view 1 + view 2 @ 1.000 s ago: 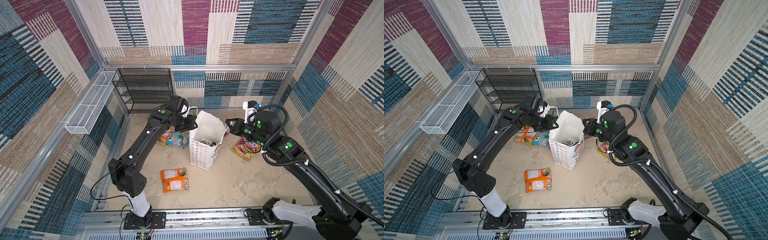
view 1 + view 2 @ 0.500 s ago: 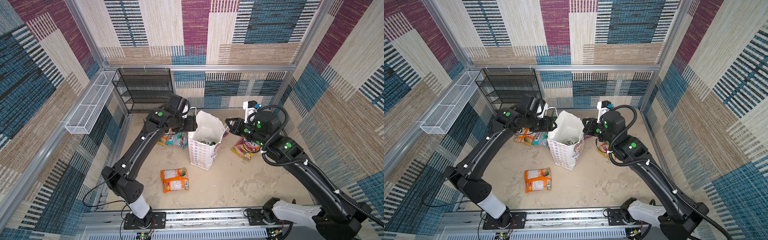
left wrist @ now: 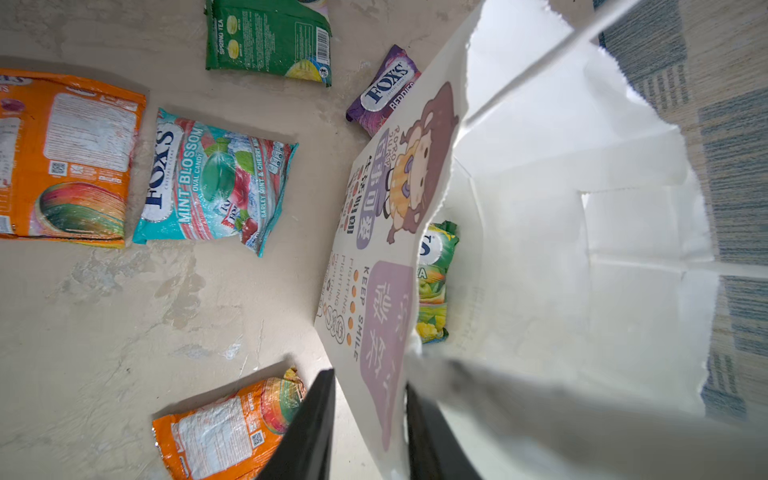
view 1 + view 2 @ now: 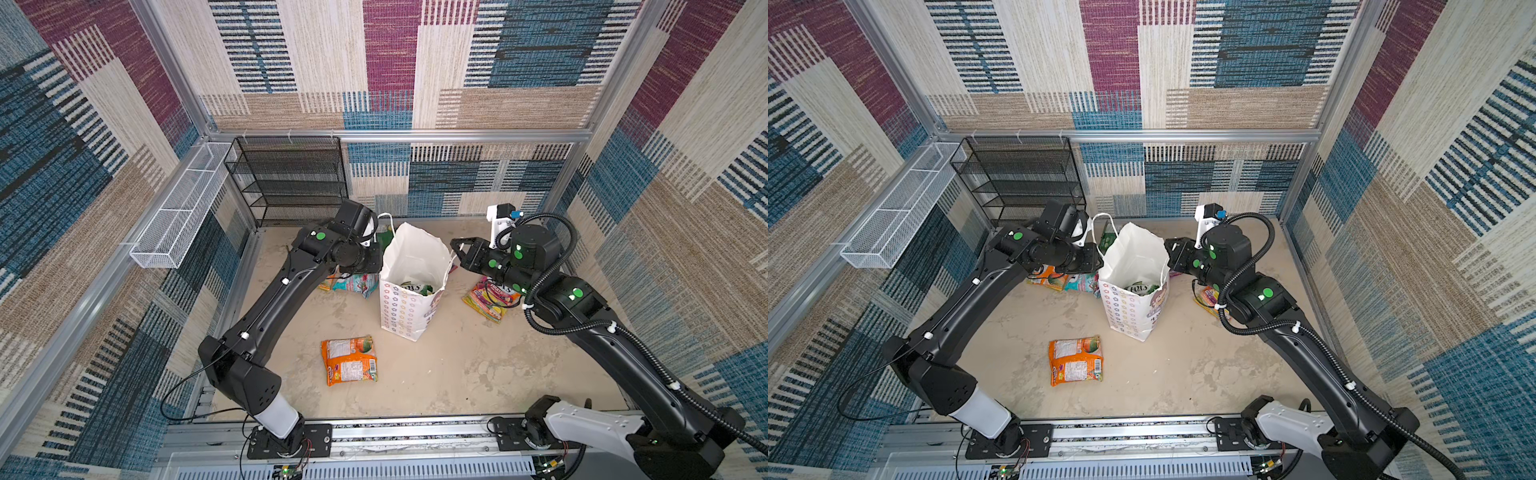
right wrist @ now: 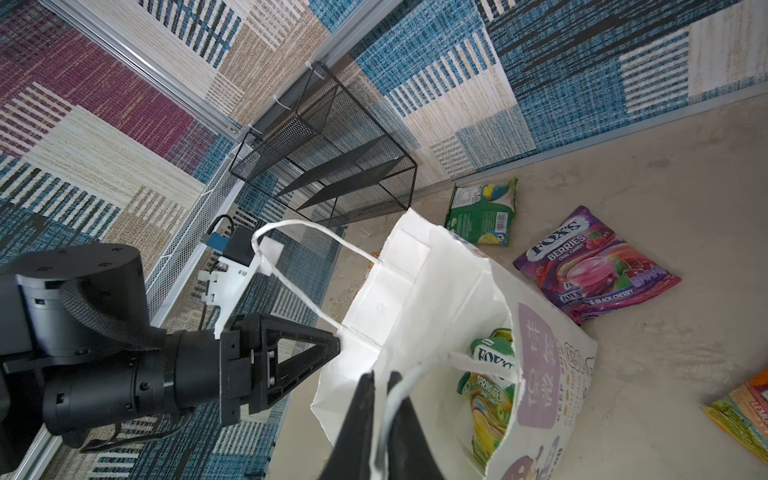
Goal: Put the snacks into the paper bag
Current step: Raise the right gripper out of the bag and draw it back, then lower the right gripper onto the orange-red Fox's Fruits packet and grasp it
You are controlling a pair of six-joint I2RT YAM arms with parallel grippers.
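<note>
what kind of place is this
Likely a robot test cell: two black robot arms on a metal base rail, patchwork-patterned wall panels all round, glossy candy packets around a white paper carrier bag.

Tabletop [image 4: 457,374] with paper bag [image 4: 409,307], loose snacks [image 4: 349,359]

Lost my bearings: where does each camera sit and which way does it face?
Top views: high in front, looking down; paper bag, left arm, right arm.
Left wrist: beside the bag, looking down its wall; left tool astride the rim.
Right wrist: opposite, facing across the bag at the left arm; right tool at a handle.
Both wrists share: green packet inside.
</note>
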